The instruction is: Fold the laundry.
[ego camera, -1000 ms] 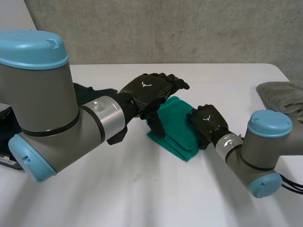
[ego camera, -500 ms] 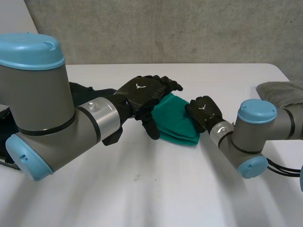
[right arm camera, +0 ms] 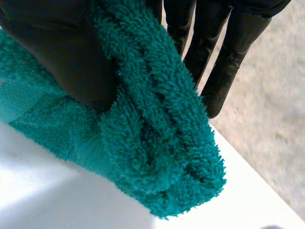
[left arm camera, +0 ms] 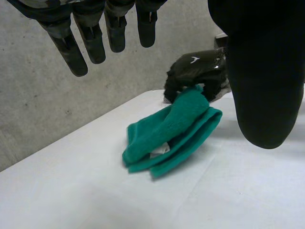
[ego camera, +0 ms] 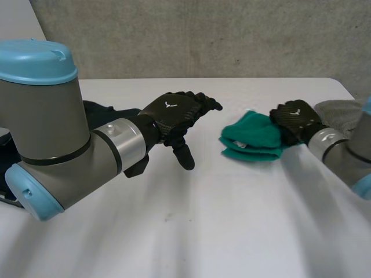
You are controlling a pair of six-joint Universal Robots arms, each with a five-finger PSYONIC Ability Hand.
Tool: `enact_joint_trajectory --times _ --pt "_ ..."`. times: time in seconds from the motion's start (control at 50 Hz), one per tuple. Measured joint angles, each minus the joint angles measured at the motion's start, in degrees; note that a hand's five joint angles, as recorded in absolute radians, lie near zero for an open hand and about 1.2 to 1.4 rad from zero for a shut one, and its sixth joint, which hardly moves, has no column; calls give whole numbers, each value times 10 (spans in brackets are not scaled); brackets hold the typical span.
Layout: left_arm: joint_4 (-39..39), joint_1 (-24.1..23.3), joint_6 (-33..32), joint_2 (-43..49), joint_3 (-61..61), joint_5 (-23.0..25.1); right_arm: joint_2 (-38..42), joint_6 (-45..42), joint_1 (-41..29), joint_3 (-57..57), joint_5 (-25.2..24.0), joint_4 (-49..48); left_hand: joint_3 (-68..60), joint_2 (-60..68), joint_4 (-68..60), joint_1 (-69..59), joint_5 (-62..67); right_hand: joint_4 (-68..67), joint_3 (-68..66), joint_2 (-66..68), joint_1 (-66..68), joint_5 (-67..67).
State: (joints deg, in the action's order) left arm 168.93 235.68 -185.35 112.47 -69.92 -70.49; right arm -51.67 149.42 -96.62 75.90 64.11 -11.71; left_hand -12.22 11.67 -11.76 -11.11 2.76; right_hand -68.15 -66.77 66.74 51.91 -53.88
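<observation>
The right robot hand (ego camera: 295, 119) is grasping one end of the folded green towel (ego camera: 252, 138), pinching it between thumb and fingers. Compared with the earlier frames, it is now holding the towel further along the white surface (ego camera: 232, 231), close to the grey towel (ego camera: 342, 109). The left robot hand (ego camera: 177, 114), previously at the green towel, is now hovering well apart from it, released, with its fingers relaxed. The right arm is running out of frame. A dark garment (ego camera: 113, 111) is lying mostly hidden behind the left arm. The green towel is showing thick, looped terry in stacked layers.
</observation>
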Motion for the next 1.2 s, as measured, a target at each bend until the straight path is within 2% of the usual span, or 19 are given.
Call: enact_joint_trajectory --times 0.16,0.26,0.32,0.44,0.5,0.6,0.78,0.98,1.0,1.08,1.16,1.2 --pt "0 1 9 -1 -1 0 -8 -57 48 -12 7 125 0 0 0 0 0 0 -2 0 0 -2" --pt "1 2 13 -1 1 0 -7 -80 59 -33 7 160 0 0 0 0 0 0 -2 0 0 -2" --pt "3 2 14 -1 3 0 -5 -76 60 -50 7 154 0 0 0 0 0 0 -2 0 0 -2" --pt "20 0 23 -2 9 -1 16 6 59 -151 17 70 0 0 0 -1 0 0 -2 0 7 -2" --pt "30 -2 35 -9 14 0 33 66 59 -229 31 12 0 1 -1 -1 0 0 -2 0 7 -2" --pt "36 -2 47 -33 18 1 62 113 64 -340 55 -38 0 1 -1 -1 0 0 -4 0 7 -2" --pt "37 0 52 -54 14 1 133 124 107 -467 62 -32 0 1 -1 -1 0 0 -6 0 7 -2" --pt "37 -3 52 -47 -7 1 191 76 176 -410 15 11 0 1 -1 -1 0 -1 -6 0 7 -2" --pt "37 -4 52 -46 -10 1 200 46 195 -380 0 14 0 1 -1 -1 0 -1 -6 0 7 -2" --pt "38 -4 52 -45 -13 1 202 -11 219 -334 -15 17 0 1 -1 -1 0 -1 -6 0 9 -7" --pt "42 -4 52 -44 -16 1 187 -112 260 -251 -31 19 0 1 -1 -1 0 -1 -6 0 10 -13" --pt "43 -4 52 -44 -16 1 179 -129 267 -234 -34 19 0 1 -1 -1 0 -1 -6 0 10 -16"
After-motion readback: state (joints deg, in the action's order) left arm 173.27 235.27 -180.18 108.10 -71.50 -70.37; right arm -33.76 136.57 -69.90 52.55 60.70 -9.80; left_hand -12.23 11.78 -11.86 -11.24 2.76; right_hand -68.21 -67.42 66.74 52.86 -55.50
